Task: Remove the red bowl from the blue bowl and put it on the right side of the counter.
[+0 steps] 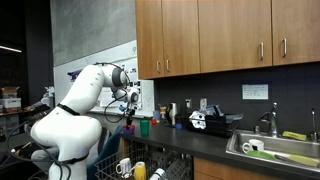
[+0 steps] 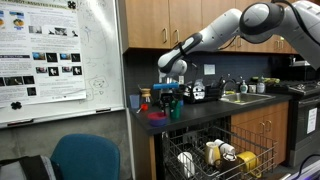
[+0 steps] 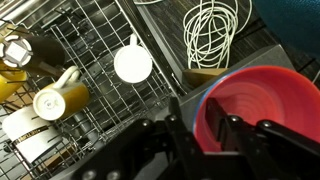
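Observation:
The red bowl [image 3: 265, 110] sits nested in the blue bowl [image 3: 200, 100], whose rim shows as a thin blue edge around it. In both exterior views the pair stands at the end of the dark counter [image 1: 190, 140], by its corner [image 2: 157, 117]. My gripper [image 3: 197, 128] reaches down over the bowls' near rim, one finger inside the red bowl and one outside. The fingers are close together and are still closing on the rim. The gripper also shows in both exterior views [image 1: 128, 108] [image 2: 165, 95].
A green cup [image 1: 145, 127] [image 2: 168, 100] stands just behind the bowls. An open dishwasher rack [image 3: 80, 60] [image 2: 215, 155] with mugs lies below the counter's end. A coiled white cable [image 3: 212, 35] lies nearby. The steel sink [image 1: 280, 155] is further along. A chair [image 2: 85, 158] stands by the whiteboard.

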